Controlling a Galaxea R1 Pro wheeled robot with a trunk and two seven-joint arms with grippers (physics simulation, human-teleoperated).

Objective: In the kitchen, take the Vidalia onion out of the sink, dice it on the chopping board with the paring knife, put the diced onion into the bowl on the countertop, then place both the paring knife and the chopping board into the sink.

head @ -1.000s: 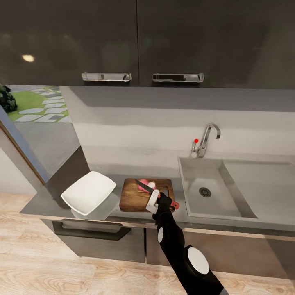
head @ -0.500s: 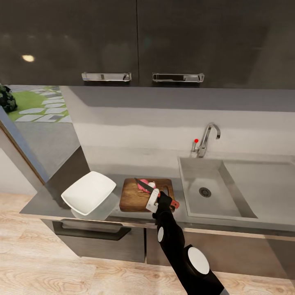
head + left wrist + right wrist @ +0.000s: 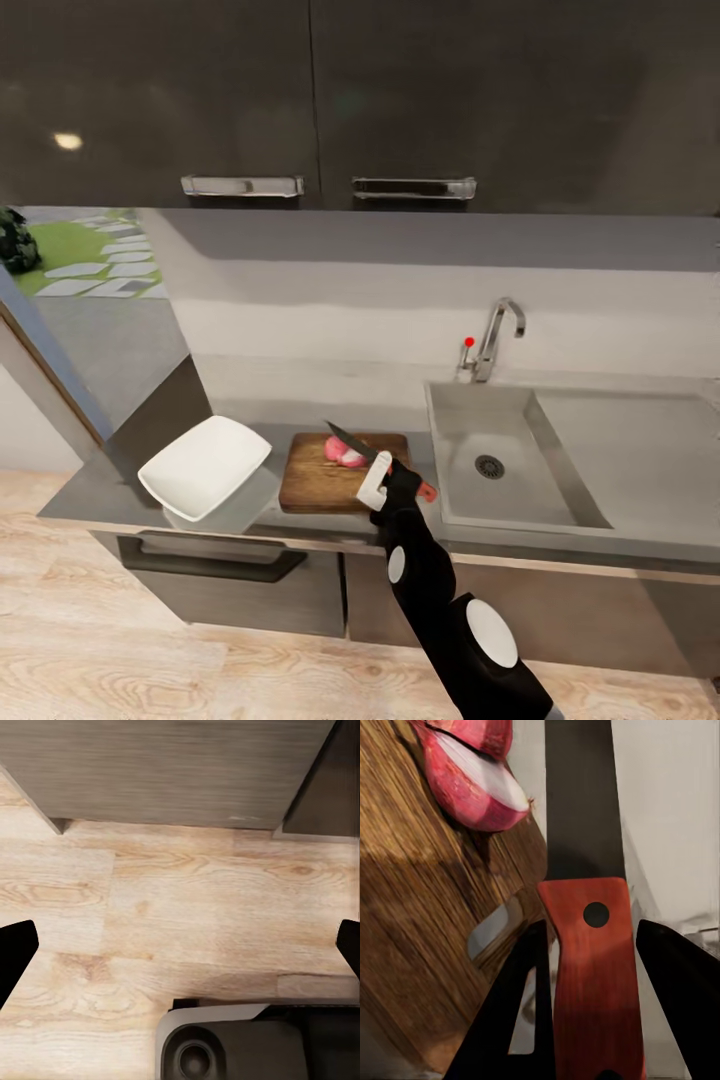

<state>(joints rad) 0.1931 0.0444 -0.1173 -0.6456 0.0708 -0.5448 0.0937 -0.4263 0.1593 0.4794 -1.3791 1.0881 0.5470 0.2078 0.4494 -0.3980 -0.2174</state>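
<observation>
Right wrist view shows the right gripper [image 3: 594, 1005] with both dark fingers [image 3: 514, 1012] clamped on the red handle of the paring knife [image 3: 585, 907], whose dark blade runs straight out past the fingertips. Just beyond and to one side, cut pink onion pieces [image 3: 472, 787] lie on the chopping board [image 3: 420, 922] near its slot handle. Judging from this, dicing well means keeping the grip square, bringing the edge over the onion before pressing down, and holding the tip inside the board's edge; the left gripper's fingers [image 3: 15, 949] stand wide apart above the wood floor [image 3: 180, 900].

Paring knife [image 3: 585, 907] blade tip cut off; right hand [image 3: 585, 1005] hides handle sides.
</observation>
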